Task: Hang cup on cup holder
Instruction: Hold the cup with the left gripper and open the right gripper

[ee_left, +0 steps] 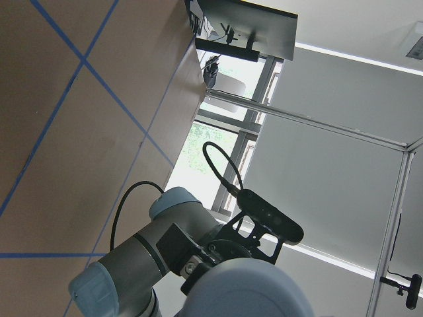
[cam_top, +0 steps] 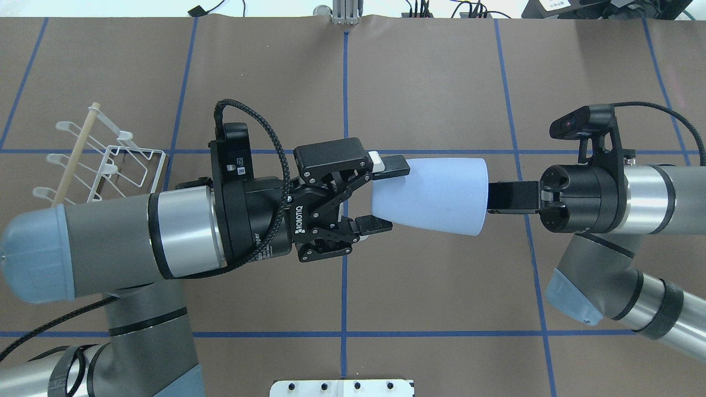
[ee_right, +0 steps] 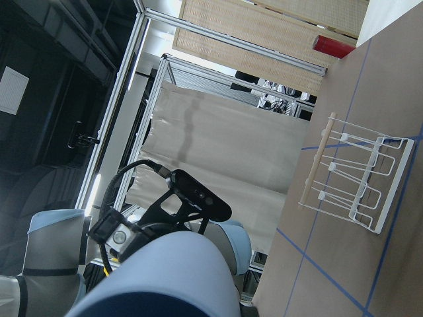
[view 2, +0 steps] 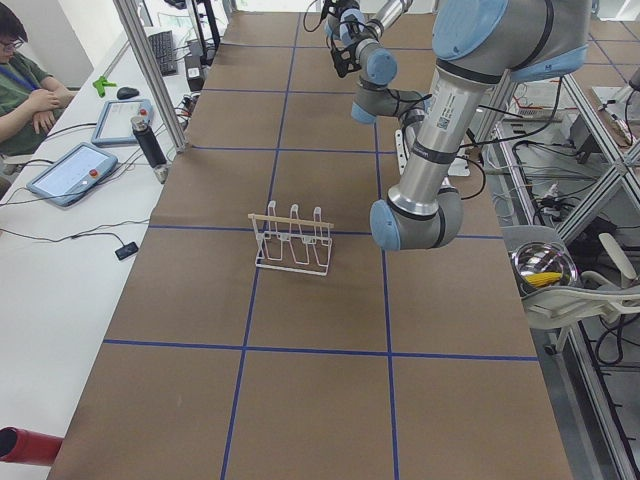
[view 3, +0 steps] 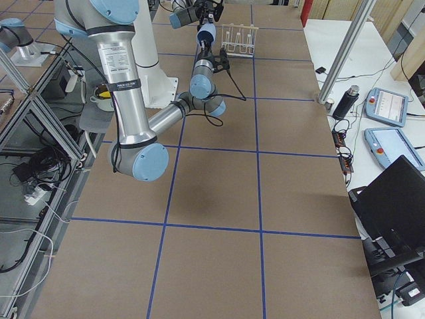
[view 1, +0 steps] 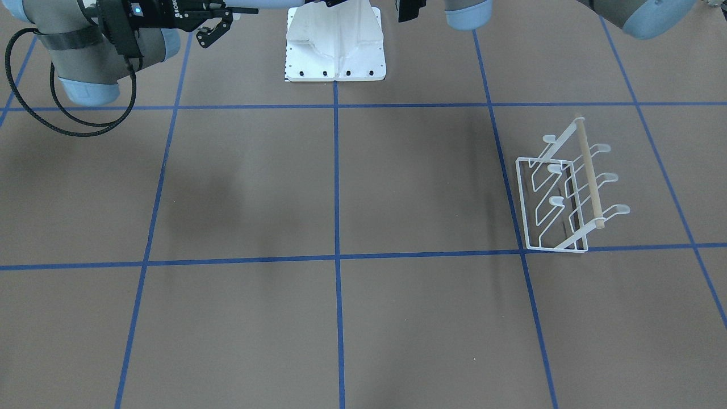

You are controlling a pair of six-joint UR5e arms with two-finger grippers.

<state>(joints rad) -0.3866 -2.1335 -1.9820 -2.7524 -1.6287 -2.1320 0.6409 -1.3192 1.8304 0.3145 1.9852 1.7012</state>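
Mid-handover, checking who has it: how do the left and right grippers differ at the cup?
The left gripper sits at the cup's narrow base; the right gripper at its wide rim. The left's jaws flank the base, spread, contact unclear; the right shows edge-on, one dark finger at the rim, apparently gripping. Both lie level, facing each other along the cup.

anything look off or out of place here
Nothing is damaged or spilled. The cup lies sideways in mid-air, its rim held by the right gripper, with the open left gripper straddling its base. The cup holder stands upright, only skewed to the blue grid lines.
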